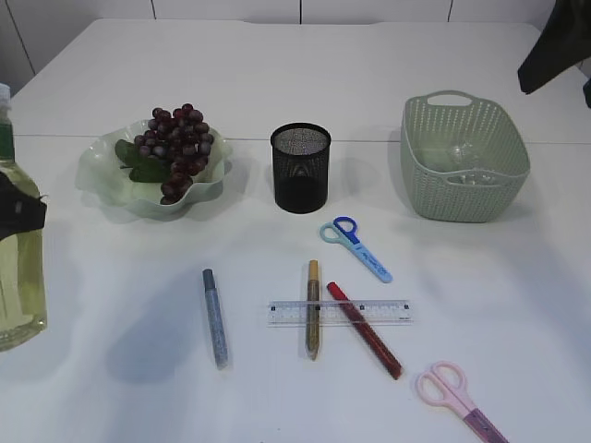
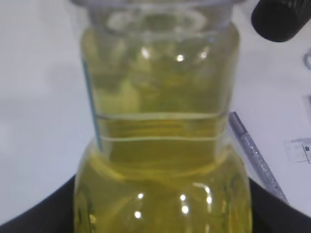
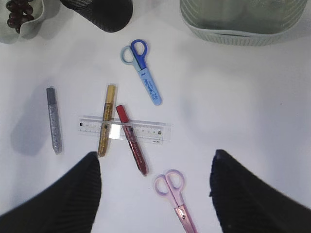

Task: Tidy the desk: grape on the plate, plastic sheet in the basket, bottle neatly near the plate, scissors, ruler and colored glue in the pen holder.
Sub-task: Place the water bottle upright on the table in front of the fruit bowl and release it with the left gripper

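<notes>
Left gripper (image 1: 18, 210) is clamping the bottle (image 1: 17, 231) of yellow liquid at the left edge of the tabletop (image 1: 277, 55) — the dark jaws are wrapping its waist, and the left wrist view is showing it upright and filling the frame. Right gripper (image 3: 155, 194) is hovering with its fingers (image 3: 73, 194) spread wide apart, gripping nothing, over the right side of the tabletop.

Grape bunch (image 1: 175, 148) is lying on the pale green plate (image 1: 102, 180) toward the far left. Black mesh pen holder (image 1: 300, 168) is standing at the centre; the green basket (image 1: 462, 161) is sitting toward the far right, something clear showing inside it — cannot tell whether it is the plastic sheet.

Blue scissors (image 1: 355, 247) are lying just in front of the pen holder. Clear ruler (image 1: 388, 313) is lying flat toward the near edge, with the gold glue stick (image 1: 313, 309) and red glue stick (image 1: 365, 329) crossing under it. Silver glue stick (image 1: 214, 317) is lying apart on their left. Pink scissors (image 1: 457, 397) are lying near the near right corner.
</notes>
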You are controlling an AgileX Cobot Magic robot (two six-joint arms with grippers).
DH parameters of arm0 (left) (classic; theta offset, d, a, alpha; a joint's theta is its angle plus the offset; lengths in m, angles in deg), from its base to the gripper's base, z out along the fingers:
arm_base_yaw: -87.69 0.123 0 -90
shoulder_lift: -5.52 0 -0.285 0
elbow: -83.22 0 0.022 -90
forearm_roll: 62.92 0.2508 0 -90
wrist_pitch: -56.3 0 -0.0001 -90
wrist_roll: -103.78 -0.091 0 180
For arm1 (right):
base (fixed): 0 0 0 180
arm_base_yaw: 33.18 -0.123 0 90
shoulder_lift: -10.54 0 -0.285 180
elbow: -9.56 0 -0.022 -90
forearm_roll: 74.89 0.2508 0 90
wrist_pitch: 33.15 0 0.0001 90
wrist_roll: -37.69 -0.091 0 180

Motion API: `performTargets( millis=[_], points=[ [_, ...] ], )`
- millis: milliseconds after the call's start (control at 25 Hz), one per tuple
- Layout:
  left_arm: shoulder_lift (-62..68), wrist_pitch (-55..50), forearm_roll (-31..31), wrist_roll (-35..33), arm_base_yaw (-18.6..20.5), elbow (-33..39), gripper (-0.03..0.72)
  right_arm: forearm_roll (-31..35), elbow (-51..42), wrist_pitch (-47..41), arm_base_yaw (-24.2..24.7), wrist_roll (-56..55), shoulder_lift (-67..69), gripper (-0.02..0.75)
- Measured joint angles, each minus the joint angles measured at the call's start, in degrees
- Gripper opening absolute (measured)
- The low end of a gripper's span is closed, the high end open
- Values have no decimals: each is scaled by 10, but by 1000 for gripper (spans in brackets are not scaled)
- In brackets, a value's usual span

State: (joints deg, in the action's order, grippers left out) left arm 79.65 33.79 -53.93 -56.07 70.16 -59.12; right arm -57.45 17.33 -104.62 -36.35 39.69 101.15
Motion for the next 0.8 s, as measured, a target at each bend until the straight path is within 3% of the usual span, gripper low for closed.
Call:
performTargets(
  millis=[240,440,640,800],
  points=[
    [-45,154,26,2,0,93,449,0,0,0,0,13,0,545],
    [-46,325,35,2,27,151,449,0,0,0,0,29,0,544],
    [-16,454,-3,-78,68,169,449,0,0,0,0,46,0,544],
    [37,540,-53,-161,73,170,449,0,0,0,0,53,0,545]
  ],
)
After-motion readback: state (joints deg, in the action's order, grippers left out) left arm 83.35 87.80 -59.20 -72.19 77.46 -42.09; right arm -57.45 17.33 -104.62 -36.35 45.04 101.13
